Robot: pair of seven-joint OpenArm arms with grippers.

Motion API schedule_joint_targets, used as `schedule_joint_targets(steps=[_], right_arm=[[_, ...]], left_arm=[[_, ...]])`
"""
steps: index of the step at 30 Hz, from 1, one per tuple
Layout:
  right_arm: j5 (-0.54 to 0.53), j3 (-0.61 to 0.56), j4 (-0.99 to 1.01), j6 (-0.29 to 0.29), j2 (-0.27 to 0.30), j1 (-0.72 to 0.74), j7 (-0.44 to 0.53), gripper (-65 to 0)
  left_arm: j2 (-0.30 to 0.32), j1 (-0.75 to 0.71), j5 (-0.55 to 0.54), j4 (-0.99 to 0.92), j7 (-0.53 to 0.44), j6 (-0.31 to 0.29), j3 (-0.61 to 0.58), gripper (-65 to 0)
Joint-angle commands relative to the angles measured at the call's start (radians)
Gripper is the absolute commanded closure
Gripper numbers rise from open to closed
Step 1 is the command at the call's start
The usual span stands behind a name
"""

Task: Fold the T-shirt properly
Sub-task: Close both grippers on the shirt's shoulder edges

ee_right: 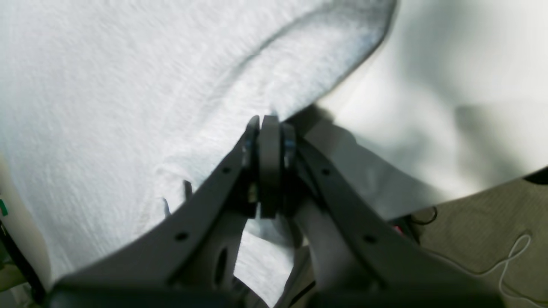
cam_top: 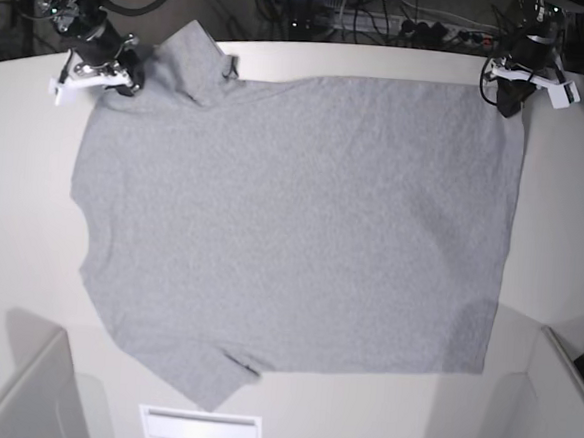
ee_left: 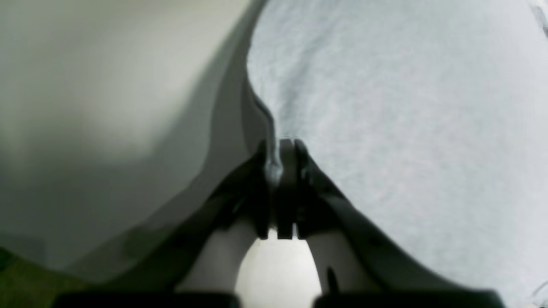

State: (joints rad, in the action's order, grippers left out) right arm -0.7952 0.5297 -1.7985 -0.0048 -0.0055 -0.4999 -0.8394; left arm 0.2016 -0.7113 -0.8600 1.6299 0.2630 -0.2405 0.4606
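Shirt [cam_top: 291, 229] spread flat on tabletop [cam_top: 18, 260], plain grey side up, between the two arms. Left fingers [ee_left: 284, 147] closed, pinching the shirt's edge; cloth runs up and to the right of the tips, bare tabletop to their left. Right fingers [ee_right: 269, 124] closed on the shirt's edge near a sleeve; cloth lies to the left of and above the tips, tabletop to their right. Base view: both grips sit at the shirt's far corners.
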Motion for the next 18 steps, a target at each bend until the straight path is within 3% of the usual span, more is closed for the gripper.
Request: schedule_joint_targets(steps=[1, 6, 13, 18], right_arm=[[-0.013, 0.0, -0.033, 0.004, 0.006, -0.003, 0.012, 0.0], [-0.013, 0.004, -0.094, 0.001, 0.006, 0.014, -0.034, 0.0], [-0.013, 0.007, -0.1, -0.001, 0.006, 0.094, -0.137, 0.0], [-0.011, 0.008, -0.1, -0.001, 0.008, 0.119, -0.142, 0.0]], left_arm=[[0.02, -0.017, -0.008, 0.034, -0.02, -0.01, 0.005, 0.0], [0.022, -0.028, -0.008, 0.103, -0.018, -0.006, -0.003, 0.0], [0.017, 0.08, -0.008, 0.137, 0.224, -0.004, 0.008, 0.0], [0.019, 0.12, -0.008, 0.14, 0.246, -0.003, 0.008, 0.0]])
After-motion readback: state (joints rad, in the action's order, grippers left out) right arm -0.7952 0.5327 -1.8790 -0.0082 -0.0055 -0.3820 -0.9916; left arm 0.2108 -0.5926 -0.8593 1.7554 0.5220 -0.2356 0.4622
